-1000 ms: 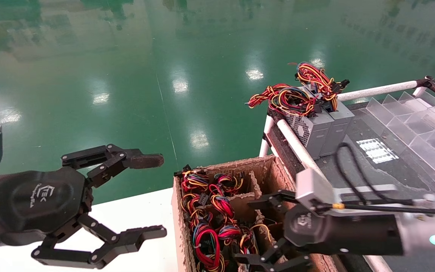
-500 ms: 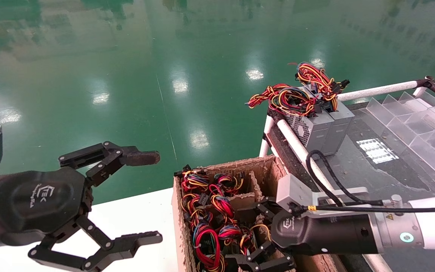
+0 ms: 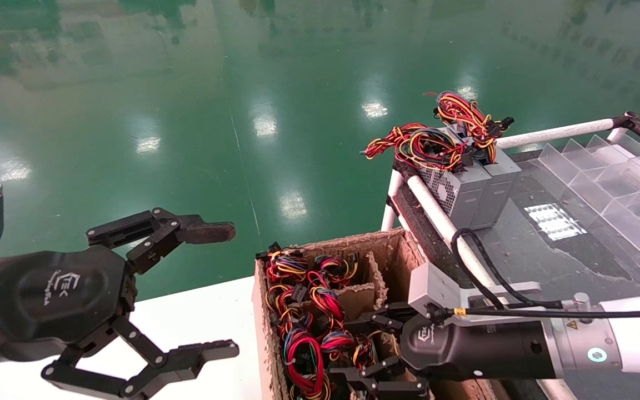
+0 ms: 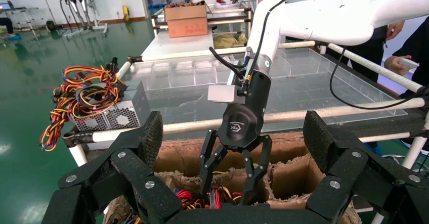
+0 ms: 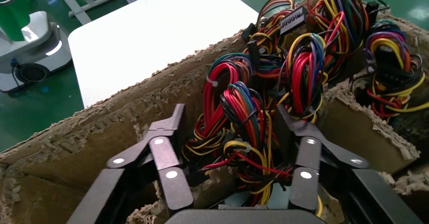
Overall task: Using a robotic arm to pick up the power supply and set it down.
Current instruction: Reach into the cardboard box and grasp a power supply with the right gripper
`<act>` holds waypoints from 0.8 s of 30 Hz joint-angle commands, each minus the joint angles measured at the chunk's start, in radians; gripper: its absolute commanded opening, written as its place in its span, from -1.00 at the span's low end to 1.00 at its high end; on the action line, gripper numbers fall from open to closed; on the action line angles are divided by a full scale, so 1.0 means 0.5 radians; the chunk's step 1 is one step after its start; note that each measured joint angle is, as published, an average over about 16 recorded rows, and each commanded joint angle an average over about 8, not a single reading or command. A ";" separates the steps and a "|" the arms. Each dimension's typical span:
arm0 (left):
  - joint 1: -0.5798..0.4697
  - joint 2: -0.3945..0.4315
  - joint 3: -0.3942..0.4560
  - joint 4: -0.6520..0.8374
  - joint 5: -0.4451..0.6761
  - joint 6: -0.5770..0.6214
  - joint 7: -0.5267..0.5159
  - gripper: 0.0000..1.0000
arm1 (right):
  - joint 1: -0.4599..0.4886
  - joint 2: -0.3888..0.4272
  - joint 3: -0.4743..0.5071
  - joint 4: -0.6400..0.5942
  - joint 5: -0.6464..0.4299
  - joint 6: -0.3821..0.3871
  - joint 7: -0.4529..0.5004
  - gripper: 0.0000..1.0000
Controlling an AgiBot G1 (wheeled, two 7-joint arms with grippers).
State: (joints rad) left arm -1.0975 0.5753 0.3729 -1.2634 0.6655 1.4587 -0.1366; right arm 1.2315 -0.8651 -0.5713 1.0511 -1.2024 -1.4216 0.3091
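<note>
My right gripper (image 3: 353, 351) is the robotic arm's, all black on a white tube, and it reaches down into a cardboard box (image 3: 353, 241). It is closing, its fingers (image 5: 174, 125) standing on either side of one power supply's red, yellow, black and blue wire bundle (image 5: 243, 107). A little of that supply's grey metal (image 5: 225, 199) shows under the wires. In the left wrist view the right gripper (image 4: 226, 193) has its fingertips down among the box's dividers. My left gripper (image 3: 231, 290) hangs open and empty to the left, above the white table (image 3: 203, 311).
The box's other compartments hold several more wire bundles (image 3: 298, 289). Two grey power supplies (image 3: 467, 191) stand on the rack beyond a white tube rail (image 3: 442, 219). Clear plastic dividers (image 3: 620, 183) lie at the far right. Green floor is beyond.
My right gripper has moved left and down into the box, its fingers now around the wire bundle. The left gripper opened wider, then stayed still.
</note>
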 commanded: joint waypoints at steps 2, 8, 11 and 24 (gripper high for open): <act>0.000 0.000 0.000 0.000 0.000 0.000 0.000 1.00 | 0.004 -0.011 0.001 -0.021 0.001 0.000 -0.020 -1.00; 0.000 0.000 0.000 0.000 0.000 0.000 0.000 1.00 | 0.011 -0.029 -0.005 -0.066 -0.014 0.004 -0.051 -1.00; 0.000 0.000 0.000 0.000 0.000 0.000 0.000 1.00 | 0.008 -0.026 -0.006 -0.076 -0.024 0.009 -0.067 -1.00; 0.000 0.000 0.000 0.000 0.000 0.000 0.000 1.00 | -0.053 0.055 0.064 0.025 0.076 0.043 -0.040 -1.00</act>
State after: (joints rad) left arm -1.0975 0.5753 0.3731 -1.2634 0.6654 1.4586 -0.1365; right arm 1.2063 -0.8334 -0.5379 1.0640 -1.1628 -1.4042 0.2868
